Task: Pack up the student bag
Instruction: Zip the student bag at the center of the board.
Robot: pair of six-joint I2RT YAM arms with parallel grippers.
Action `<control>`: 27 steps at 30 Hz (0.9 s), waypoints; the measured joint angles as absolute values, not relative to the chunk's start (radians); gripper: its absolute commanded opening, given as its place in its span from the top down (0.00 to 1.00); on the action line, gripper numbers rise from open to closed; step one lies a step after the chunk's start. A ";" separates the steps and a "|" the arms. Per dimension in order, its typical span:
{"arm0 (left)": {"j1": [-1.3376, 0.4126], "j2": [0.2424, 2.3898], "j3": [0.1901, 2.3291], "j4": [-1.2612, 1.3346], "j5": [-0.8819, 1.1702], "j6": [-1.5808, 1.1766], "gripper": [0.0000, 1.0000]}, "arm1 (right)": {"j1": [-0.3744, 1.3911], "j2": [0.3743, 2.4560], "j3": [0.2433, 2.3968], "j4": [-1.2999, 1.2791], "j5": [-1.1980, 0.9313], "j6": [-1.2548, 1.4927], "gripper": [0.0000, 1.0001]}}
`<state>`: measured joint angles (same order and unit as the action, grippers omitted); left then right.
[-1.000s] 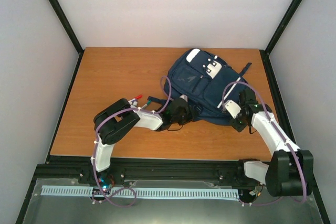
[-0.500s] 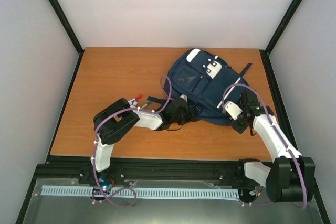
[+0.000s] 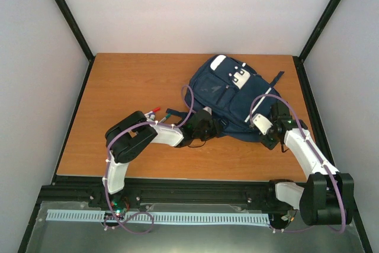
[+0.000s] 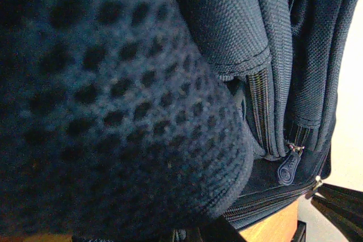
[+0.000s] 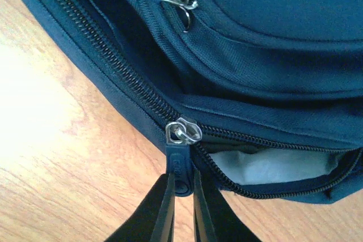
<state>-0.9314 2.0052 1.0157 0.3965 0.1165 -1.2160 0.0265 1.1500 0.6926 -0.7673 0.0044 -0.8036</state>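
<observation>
Student bag (image 3: 228, 96) near table's (image 3: 124, 81) right edge

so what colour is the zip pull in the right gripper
Navy blue zip pull, matching the fabric backpack; right wrist view shows it best.

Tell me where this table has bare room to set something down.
Free: the left part of the table, bordered by the left wall, the far edge and the backpack; also the near strip between the two arms. Crowded: the middle and right side, where the backpack, the left end effector and the right end effector on the zipper pull meet.
</observation>
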 measured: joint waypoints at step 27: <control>-0.913 1.980 0.979 0.388 0.124 -1.201 0.99 | 0.015 0.932 0.646 -0.826 -0.101 -0.978 0.47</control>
<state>-0.9131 1.9800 0.9794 0.3882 0.1242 -1.2011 0.0154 0.9318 0.6464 -0.8261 -0.1005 -0.9775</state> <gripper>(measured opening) 0.030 0.525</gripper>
